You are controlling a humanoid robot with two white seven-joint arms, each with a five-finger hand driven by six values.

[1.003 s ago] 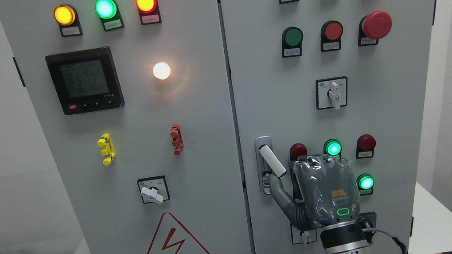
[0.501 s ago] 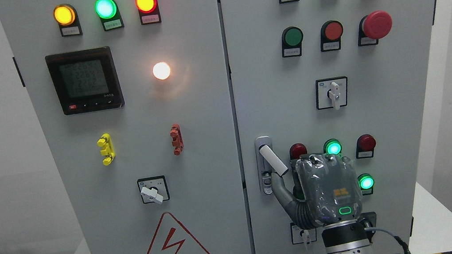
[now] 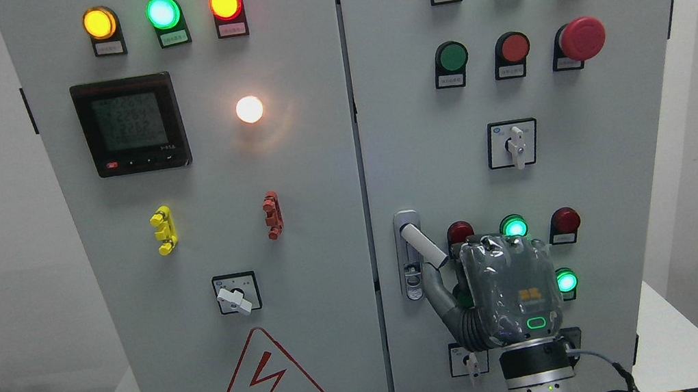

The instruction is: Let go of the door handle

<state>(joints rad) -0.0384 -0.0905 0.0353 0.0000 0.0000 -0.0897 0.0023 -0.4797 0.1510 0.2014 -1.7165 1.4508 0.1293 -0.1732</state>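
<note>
Head view: door handle (image 3: 423, 246) swung out from its latch plate on the right cabinet door, low near the centre seam. Our right hand (image 3: 509, 293) sits just beside it, thumb under the lever tip; finger closure we cannot tell. Handle turn under way, we judge. Next: keep swinging the handle up-right.

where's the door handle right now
In the head view, the door handle is on the right door, by its left edge, low on the panel. It angles down-right from its lock plate, just left of the right hand.
</note>
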